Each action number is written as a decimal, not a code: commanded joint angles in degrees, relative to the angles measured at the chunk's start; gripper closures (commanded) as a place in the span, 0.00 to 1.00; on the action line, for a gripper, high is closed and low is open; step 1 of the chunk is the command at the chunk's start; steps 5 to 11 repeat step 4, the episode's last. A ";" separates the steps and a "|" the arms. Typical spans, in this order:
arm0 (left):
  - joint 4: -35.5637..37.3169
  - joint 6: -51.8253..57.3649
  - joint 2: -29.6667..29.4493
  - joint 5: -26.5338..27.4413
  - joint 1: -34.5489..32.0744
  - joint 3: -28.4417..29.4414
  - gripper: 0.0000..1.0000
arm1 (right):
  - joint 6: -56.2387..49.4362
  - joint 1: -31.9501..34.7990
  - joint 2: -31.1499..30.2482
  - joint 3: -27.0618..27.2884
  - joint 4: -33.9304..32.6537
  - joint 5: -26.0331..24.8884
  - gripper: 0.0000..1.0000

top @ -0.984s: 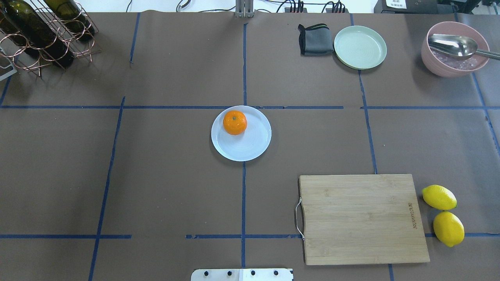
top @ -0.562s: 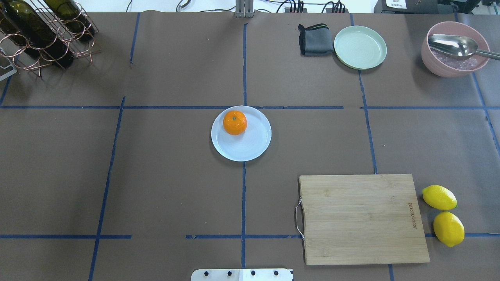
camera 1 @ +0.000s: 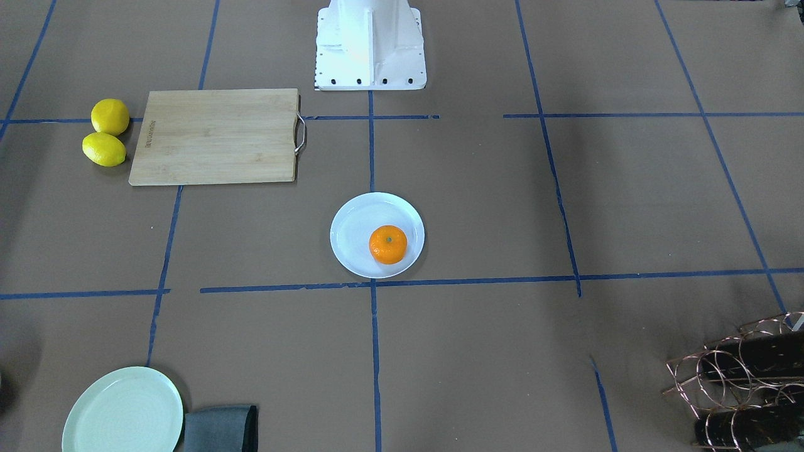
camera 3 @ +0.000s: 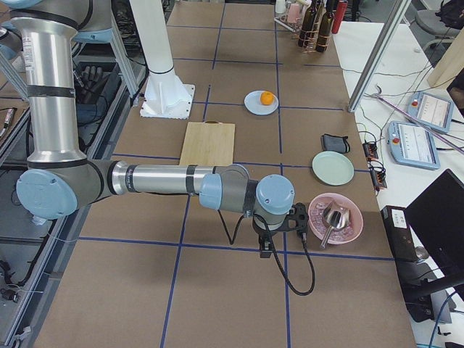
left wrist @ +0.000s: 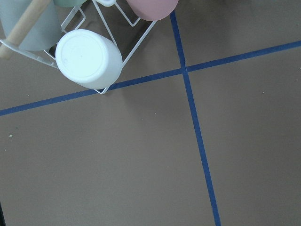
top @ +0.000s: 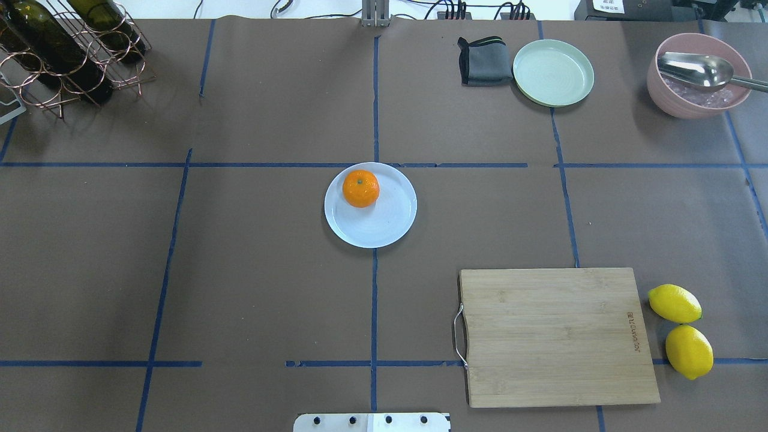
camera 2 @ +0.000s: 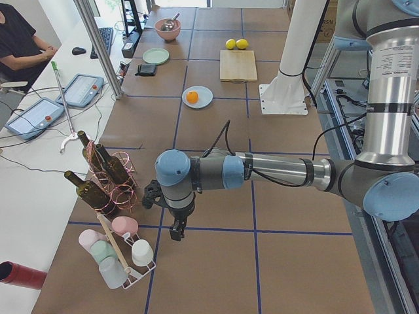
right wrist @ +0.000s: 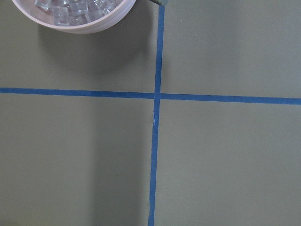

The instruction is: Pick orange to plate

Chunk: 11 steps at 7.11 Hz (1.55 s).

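The orange [top: 360, 188] rests on the pale bluish-white plate [top: 387, 231] at the table's middle, toward the plate's far-left part; it also shows in the front-facing view as the orange [camera 1: 387, 244] on the plate [camera 1: 352, 233]. No gripper touches either. My left gripper [camera 2: 177, 230] hangs over the table's left end beside a cup rack, far from the plate. My right gripper [camera 3: 266, 250] hangs over the right end next to the pink bowl. Both appear only in the side views, so I cannot tell whether they are open or shut.
A wooden cutting board [top: 558, 336] and two lemons [top: 681, 330] lie near right. A mint-green plate [top: 553, 72], grey cloth [top: 483, 60] and pink bowl [top: 699, 75] with a spoon stand far right. A bottle rack [top: 66, 51] is far left; a cup rack [left wrist: 89, 59] is beside the left gripper.
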 commanded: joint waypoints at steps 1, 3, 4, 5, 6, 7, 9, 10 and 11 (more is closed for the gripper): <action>-0.15 0.00 0.00 0.00 0.02 0.00 0.00 | 0.00 0.00 0.00 -0.07 -0.03 0.09 0.00; -0.24 0.00 -0.09 -0.09 -0.07 0.00 0.00 | 0.00 0.00 0.00 -0.16 -0.03 0.09 0.00; -0.33 -0.08 -0.09 -0.09 -0.07 0.00 0.00 | 0.00 0.00 0.00 -0.33 -0.03 0.09 0.00; -0.33 -0.08 -0.09 -0.09 -0.07 0.00 0.00 | 0.00 0.00 0.00 -0.33 -0.03 0.09 0.00; -0.33 -0.08 -0.09 -0.09 -0.07 0.00 0.00 | 0.00 0.00 0.00 -0.33 -0.03 0.09 0.00; -0.33 -0.08 -0.09 -0.09 -0.07 0.00 0.00 | 0.00 0.00 0.00 -0.33 -0.03 0.09 0.00; -0.33 -0.08 -0.09 -0.09 -0.07 0.00 0.00 | 0.00 0.00 0.00 -0.33 -0.03 0.09 0.00; -0.33 -0.08 -0.09 -0.09 -0.07 0.00 0.00 | 0.00 0.00 0.00 -0.33 -0.03 0.09 0.00; -0.33 -0.08 -0.09 -0.09 -0.07 0.00 0.00 | 0.00 0.00 0.00 -0.33 -0.03 0.09 0.00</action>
